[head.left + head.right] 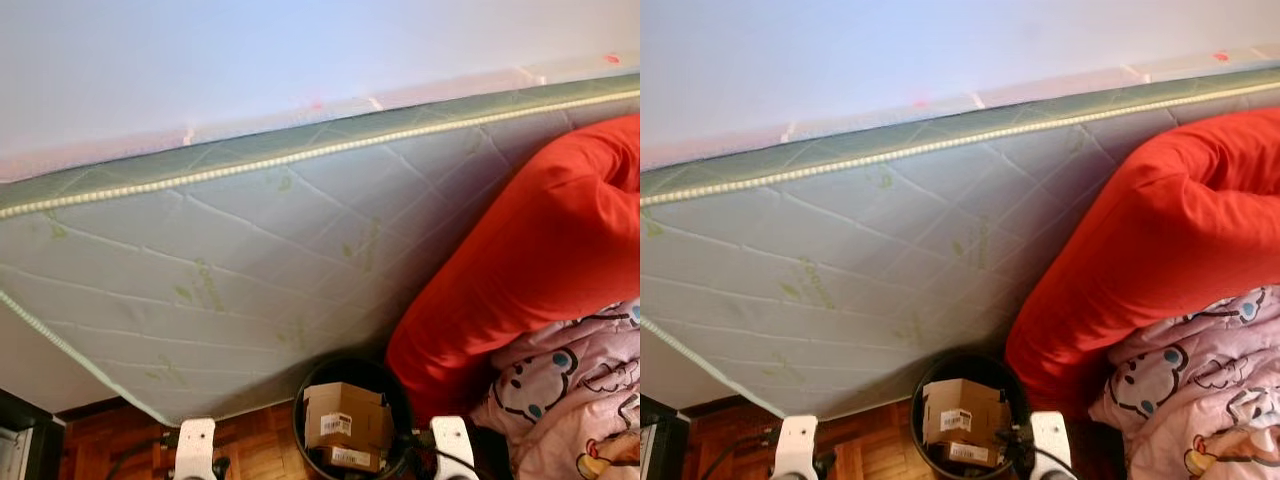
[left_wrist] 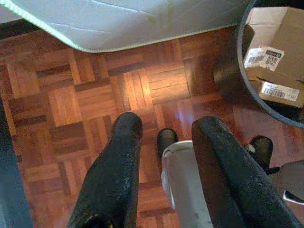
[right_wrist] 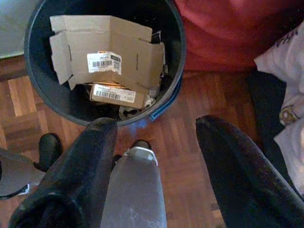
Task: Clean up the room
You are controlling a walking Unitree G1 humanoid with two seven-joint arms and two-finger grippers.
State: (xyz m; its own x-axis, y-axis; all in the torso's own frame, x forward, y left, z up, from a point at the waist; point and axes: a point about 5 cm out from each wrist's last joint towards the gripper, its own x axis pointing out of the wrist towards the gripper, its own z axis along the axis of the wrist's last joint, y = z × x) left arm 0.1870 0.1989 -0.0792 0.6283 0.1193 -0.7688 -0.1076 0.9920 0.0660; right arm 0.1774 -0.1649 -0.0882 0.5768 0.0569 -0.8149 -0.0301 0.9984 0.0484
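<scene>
A black round bin (image 1: 300, 400) stands on the parquet floor at the foot of the bed, holding folded cardboard boxes (image 3: 109, 52) with barcode labels. My right gripper (image 3: 156, 124) hangs open just above the floor beside the bin, with nothing between its fingers. Over bare parquet near the mattress corner, my left gripper (image 2: 168, 124) is also open and empty. A bare quilted mattress (image 1: 250, 260) with green piping stretches across the view. In front of its right end lie a bulky red duvet (image 1: 530, 250) and a pink cartoon-print blanket (image 1: 570, 390).
A pale wall (image 1: 250, 60) runs behind the bed. Dark furniture (image 1: 20, 440) stands at the far left on the floor. The parquet floor (image 2: 85, 90) lies between the mattress corner and the bin. Parts of my own white legs (image 2: 183, 190) show beneath the fingers.
</scene>
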